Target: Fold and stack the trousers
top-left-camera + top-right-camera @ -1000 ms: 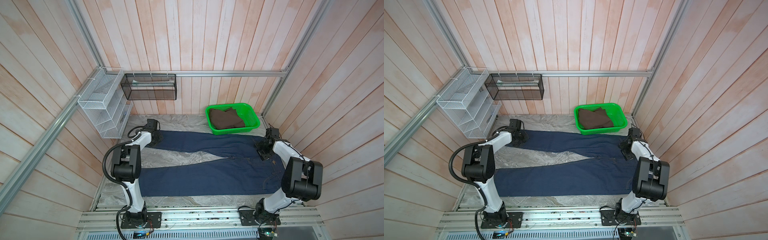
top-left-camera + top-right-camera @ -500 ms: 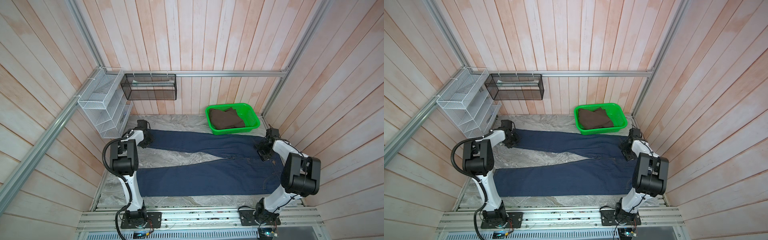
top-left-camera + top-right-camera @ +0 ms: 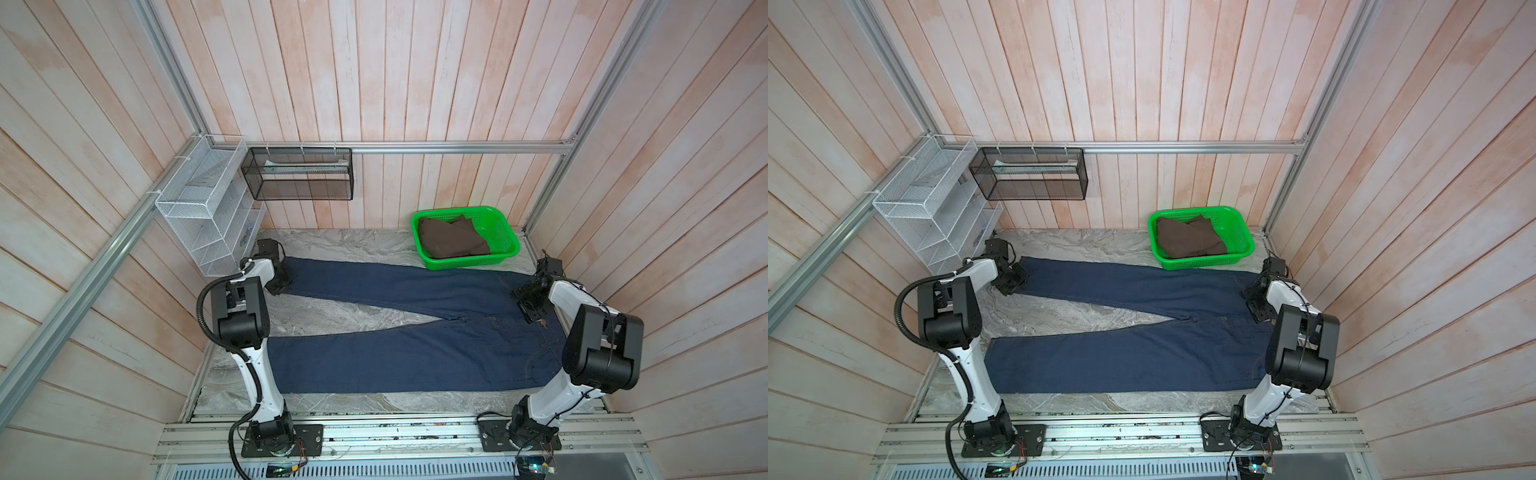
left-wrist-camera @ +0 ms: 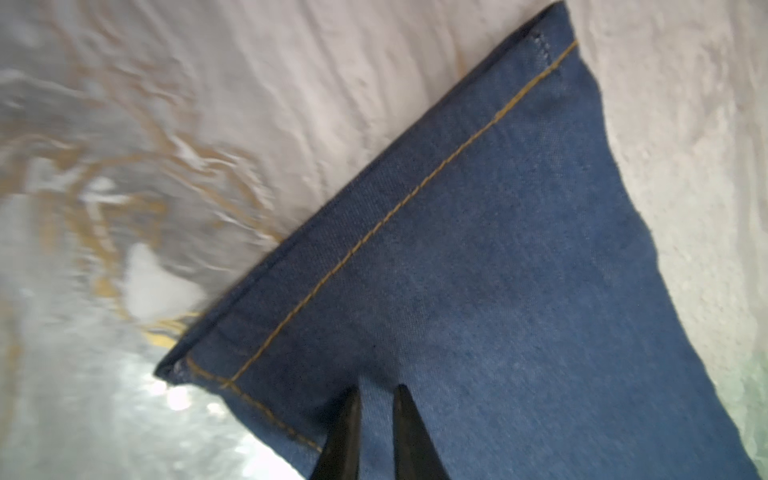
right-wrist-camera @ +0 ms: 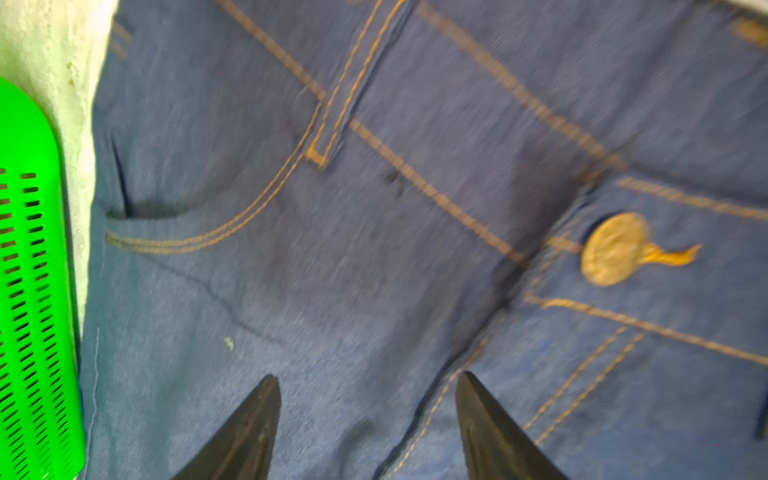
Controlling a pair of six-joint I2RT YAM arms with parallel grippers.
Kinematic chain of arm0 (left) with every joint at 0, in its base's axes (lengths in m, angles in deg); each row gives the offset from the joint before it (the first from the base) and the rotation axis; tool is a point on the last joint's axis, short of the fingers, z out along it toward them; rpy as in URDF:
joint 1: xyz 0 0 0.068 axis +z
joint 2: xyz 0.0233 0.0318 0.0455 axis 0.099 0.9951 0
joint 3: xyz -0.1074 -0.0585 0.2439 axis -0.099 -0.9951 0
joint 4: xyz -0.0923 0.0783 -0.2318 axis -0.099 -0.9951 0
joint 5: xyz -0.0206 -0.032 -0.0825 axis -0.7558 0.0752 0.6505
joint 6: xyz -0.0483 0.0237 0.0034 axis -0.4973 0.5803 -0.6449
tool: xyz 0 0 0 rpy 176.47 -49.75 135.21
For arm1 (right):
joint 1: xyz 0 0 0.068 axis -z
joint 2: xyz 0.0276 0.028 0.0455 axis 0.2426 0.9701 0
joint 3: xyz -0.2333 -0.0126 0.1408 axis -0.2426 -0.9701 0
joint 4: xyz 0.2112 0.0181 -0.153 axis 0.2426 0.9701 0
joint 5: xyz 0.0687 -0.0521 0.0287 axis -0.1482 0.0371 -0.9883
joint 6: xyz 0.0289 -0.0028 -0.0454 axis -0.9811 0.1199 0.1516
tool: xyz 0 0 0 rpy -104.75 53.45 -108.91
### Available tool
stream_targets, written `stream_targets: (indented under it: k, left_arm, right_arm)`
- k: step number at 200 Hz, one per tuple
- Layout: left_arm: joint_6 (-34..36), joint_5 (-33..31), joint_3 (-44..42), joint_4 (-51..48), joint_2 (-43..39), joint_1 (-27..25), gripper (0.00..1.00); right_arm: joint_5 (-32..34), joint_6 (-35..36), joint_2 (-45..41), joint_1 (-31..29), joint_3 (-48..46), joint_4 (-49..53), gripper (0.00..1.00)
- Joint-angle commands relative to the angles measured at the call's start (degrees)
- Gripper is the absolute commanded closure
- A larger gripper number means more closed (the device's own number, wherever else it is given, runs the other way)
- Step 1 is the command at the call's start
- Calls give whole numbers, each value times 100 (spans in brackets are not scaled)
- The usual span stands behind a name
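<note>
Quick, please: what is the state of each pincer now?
Left pincer: part open over the trousers near a leg hem, holding nothing.
Right pincer: open over the trousers' waist, holding nothing.

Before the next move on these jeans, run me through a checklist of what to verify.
1. Left jaws gripping the far leg's hem: not ok, they stand part open with flat denim between the tips.
2. Right jaws gripping the waist: not ok, they stand open over the cloth between the front pocket and the button.
3. Trousers lying flat, legs apart: ok.
4. Green basket off the trousers: ok, a strip of table shows between them.
5. Near leg's hem clear of the left arm: cannot tell, the arm stands close beside it.
</note>
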Motion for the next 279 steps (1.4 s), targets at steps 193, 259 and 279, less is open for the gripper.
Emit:
stream_targets:
  k: [193,259,279]
  left_arm:
    - [421,-192,-1479,462,-3390,-1821,49]
    - [414,-75,-2185,741,-3895,-1821,49]
    - [405,-67,-2302,777,-3973,-1820,49]
  right_arm:
    - [495,161,3264,741,5259,2473,31]
    - [836,846,3989,660,6116,2627,34]
    - [783,956,4196,655,6331,2685,36]
